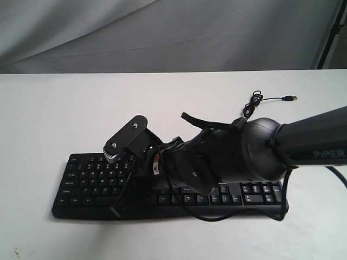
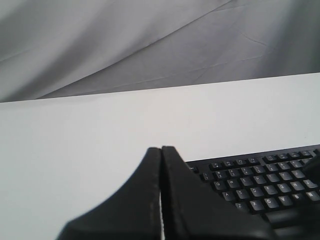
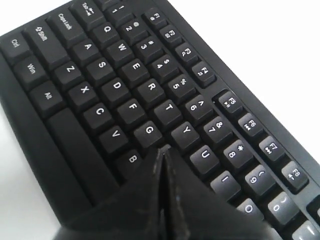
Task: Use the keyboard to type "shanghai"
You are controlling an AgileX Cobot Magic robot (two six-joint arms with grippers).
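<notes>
The black keyboard lies across the near part of the white table. My right arm reaches over its middle from the right and hides the central keys. My right gripper is shut with nothing in it. Its tip sits on the spot between G, Y, U and B, where the H key is covered; I cannot tell whether it touches. In the exterior view its fingers point down at the keyboard's left half. My left gripper is shut and empty, over bare table beside the keyboard's left end. It does not show in the exterior view.
The keyboard's thin black USB cable lies coiled on the table behind the right arm, its plug loose. A grey cloth backdrop hangs behind the table's far edge. A black stand rises at the far right.
</notes>
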